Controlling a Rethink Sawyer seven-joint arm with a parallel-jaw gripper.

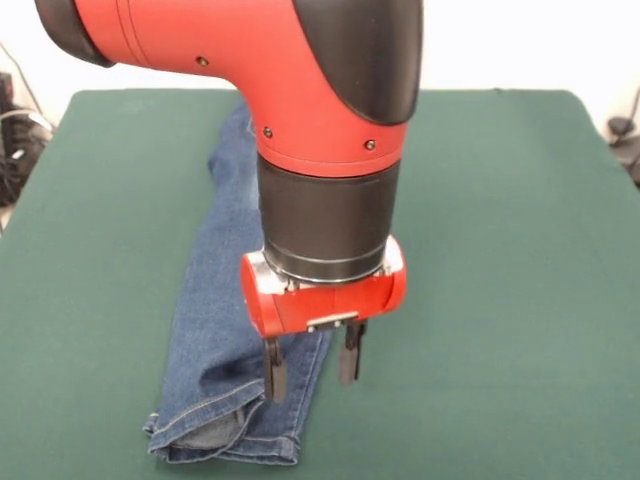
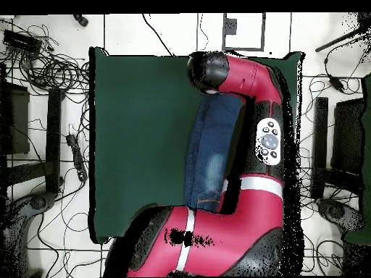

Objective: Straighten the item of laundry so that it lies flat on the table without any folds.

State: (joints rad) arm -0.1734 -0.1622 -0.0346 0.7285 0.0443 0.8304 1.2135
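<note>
The blue denim jeans (image 1: 215,300) lie on the dark green table (image 1: 500,250) in a long narrow strip running from the far side toward the near edge. They look folded lengthwise, and the cuff end near the front is rumpled and turned over. My gripper (image 1: 311,365) hangs open over the near part of the strip. In the front view, the finger on the left is at the jeans' right edge and the finger on the right is over bare cloth. In the overhead view the jeans (image 2: 210,152) lie beside the arm on the table (image 2: 138,130). The arm's wrist hides the gripper there.
Cables (image 2: 51,69) and dark stands (image 2: 54,130) lie on the floor beside the table in the overhead view. Dark equipment (image 1: 15,140) sits off the table's left edge in the front view. The red arm (image 2: 268,137) covers the table's right side.
</note>
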